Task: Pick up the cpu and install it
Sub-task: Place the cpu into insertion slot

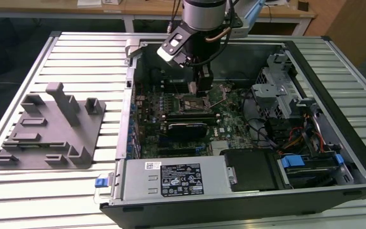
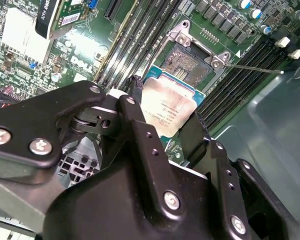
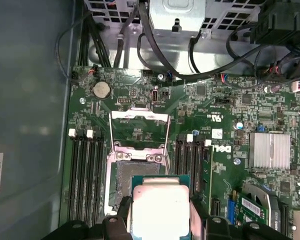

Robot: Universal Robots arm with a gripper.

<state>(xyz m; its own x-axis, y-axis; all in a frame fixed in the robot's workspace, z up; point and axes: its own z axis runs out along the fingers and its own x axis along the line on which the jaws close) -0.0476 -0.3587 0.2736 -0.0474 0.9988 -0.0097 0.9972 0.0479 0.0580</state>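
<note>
Slatted metal counter (image 1: 55,200) carrying an open black computer case (image 1: 234,210) and a grey plastic holder block (image 1: 49,129); jaws clenched on the cpu (image 3: 159,210), a flat square chip with silvery metal top and green edge, held close over one edge of the open motherboard socket (image 3: 124,175); hinged metal load plate (image 3: 140,131) raised; pickup done, seating not yet done; black memory slots (image 3: 85,170) flank the socket; thin retention lever (image 2: 255,68) juts alongside; nothing seen lying across the socket.
</note>
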